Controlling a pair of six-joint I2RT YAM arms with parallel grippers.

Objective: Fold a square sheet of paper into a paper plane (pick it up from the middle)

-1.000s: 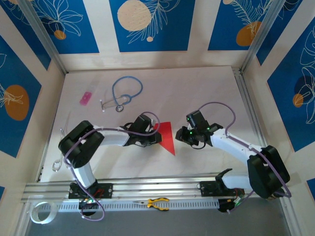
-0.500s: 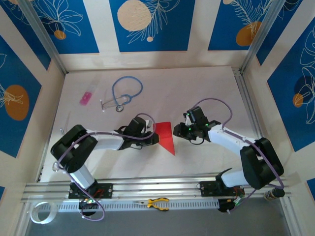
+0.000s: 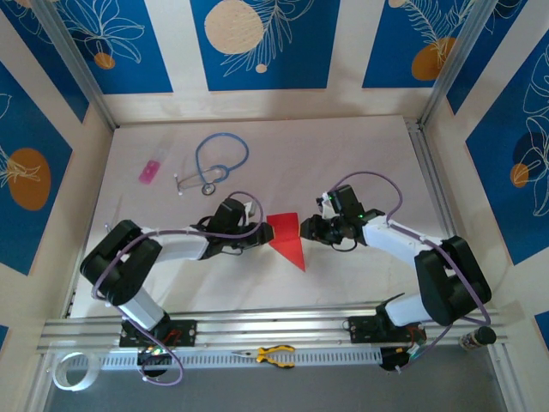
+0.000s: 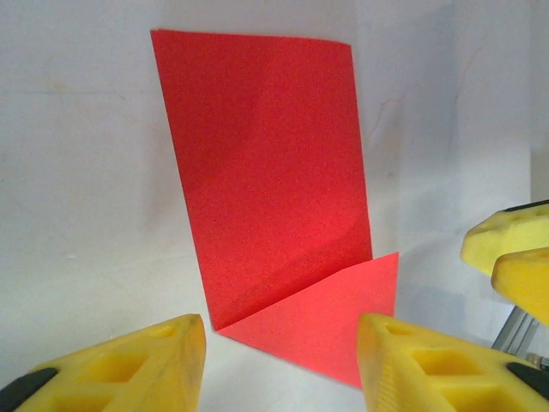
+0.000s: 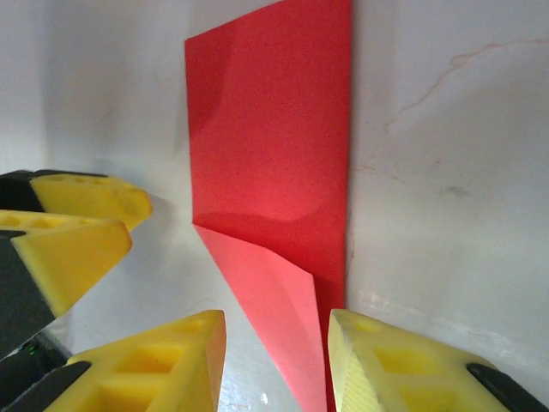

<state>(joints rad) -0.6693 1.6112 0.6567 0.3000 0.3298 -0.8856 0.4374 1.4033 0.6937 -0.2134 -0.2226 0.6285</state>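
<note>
Now, red sheet of paper (image 3: 287,233) flat on table (image 3: 343,154) between both arms, one corner folded over, left gripper (image 4: 281,330) fingers spread at its edge, right gripper (image 5: 276,324) fingers apart around the flap, neither pinching.

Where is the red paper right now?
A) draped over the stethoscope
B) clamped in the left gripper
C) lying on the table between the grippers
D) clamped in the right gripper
C: the red paper lies on the table between the left gripper and right gripper, both with jaws apart.
</note>
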